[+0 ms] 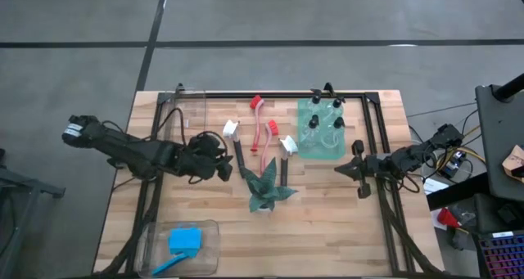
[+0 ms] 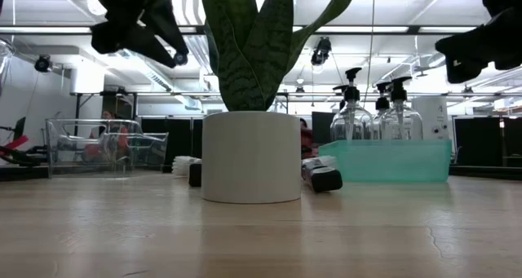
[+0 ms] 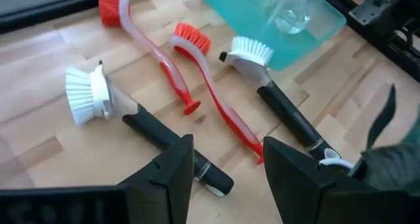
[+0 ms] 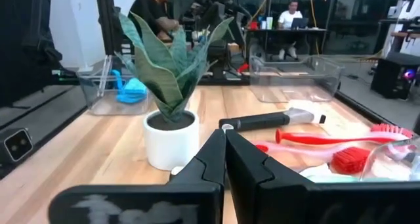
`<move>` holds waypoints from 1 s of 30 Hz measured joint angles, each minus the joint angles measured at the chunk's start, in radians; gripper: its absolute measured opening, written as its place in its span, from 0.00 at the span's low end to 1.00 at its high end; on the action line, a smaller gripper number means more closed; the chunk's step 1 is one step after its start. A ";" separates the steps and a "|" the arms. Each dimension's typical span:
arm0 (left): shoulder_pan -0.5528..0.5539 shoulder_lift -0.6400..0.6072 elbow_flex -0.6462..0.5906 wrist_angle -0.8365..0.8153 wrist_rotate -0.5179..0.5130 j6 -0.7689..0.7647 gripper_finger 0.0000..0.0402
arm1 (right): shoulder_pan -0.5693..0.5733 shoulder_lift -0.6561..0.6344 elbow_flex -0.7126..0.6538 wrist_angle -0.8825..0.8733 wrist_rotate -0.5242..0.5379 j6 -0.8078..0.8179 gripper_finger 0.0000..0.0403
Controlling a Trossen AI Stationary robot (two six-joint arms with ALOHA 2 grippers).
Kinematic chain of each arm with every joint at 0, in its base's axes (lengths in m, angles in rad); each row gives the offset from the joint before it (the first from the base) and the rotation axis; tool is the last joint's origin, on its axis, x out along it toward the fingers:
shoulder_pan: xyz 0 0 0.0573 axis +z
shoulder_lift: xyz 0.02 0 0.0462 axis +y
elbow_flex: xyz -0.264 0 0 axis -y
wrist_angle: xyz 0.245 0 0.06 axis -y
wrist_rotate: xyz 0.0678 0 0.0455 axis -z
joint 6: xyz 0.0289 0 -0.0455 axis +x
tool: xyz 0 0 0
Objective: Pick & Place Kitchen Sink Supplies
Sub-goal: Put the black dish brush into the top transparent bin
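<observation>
Just ahead of the left gripper [image 3: 226, 165], whose jaws stand apart and empty, lies the black-handled brush [image 3: 141, 115], handle end toward the fingers and white head pointing away. Farther off, the right gripper [image 1: 358, 171], jaws closed on nothing, waits beside the teal tray [image 1: 321, 148].

A robotics lab, not a kitchen: a wooden workbench [image 1: 327, 222] stands on grey concrete floor [image 1: 246, 13]. Behind it, ceiling strip lights [image 2: 424, 33], black equipment racks and a person [image 4: 292, 17] at a desk.
</observation>
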 joint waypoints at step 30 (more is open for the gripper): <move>0.474 0.256 -0.002 0.035 0.440 -0.004 0.69 | 0.001 0.003 0.000 0.001 0.001 -0.003 0.02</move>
